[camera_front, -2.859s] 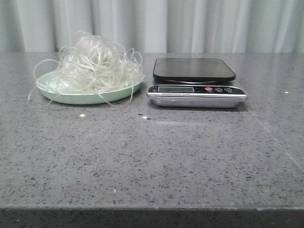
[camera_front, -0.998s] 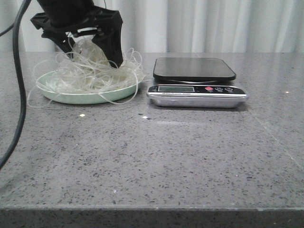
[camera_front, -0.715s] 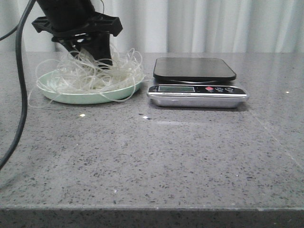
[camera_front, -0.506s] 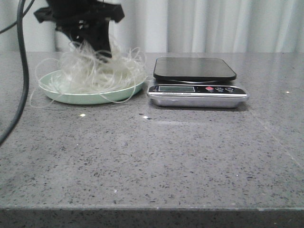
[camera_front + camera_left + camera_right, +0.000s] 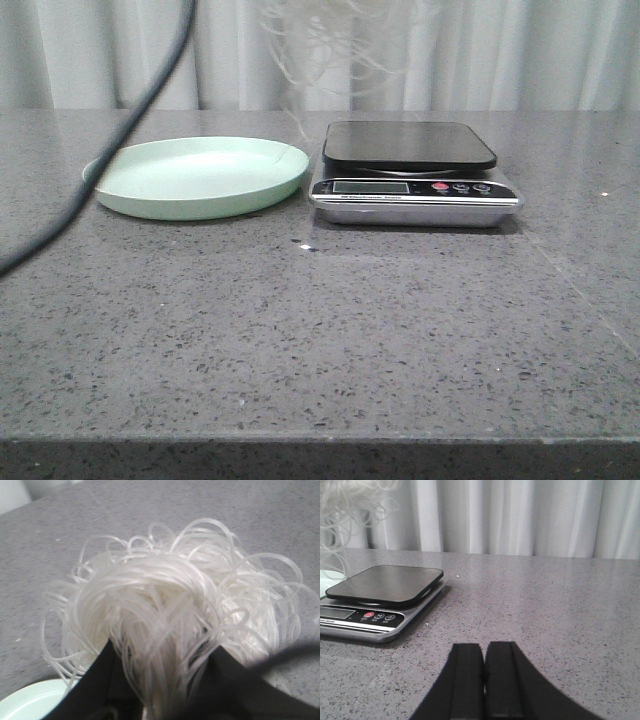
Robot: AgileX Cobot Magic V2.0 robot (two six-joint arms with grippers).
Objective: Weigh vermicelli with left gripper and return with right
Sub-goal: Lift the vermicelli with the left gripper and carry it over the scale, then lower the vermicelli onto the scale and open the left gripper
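Observation:
The vermicelli (image 5: 330,40) hangs in the air at the top of the front view, above the gap between the pale green plate (image 5: 200,178) and the scale (image 5: 412,172). Only its lower strands show there. In the left wrist view my left gripper (image 5: 165,680) is shut on the vermicelli (image 5: 170,605), the whitish strands bunched between its dark fingers (image 5: 100,685). The left gripper itself is above the front view; only its black cable (image 5: 120,120) shows. The plate is bare. My right gripper (image 5: 484,650) is shut and empty, low over the table, right of the scale (image 5: 380,592).
The scale has a black weighing pad (image 5: 408,146) and a silver front with a display and buttons (image 5: 415,188). A pale curtain (image 5: 520,50) hangs behind the grey speckled table (image 5: 330,330). The left arm's cable crosses over the plate's left side.
My left gripper came down onto the heap on the plate, closed on it and lifted it up and to the right. The plate is now bare.

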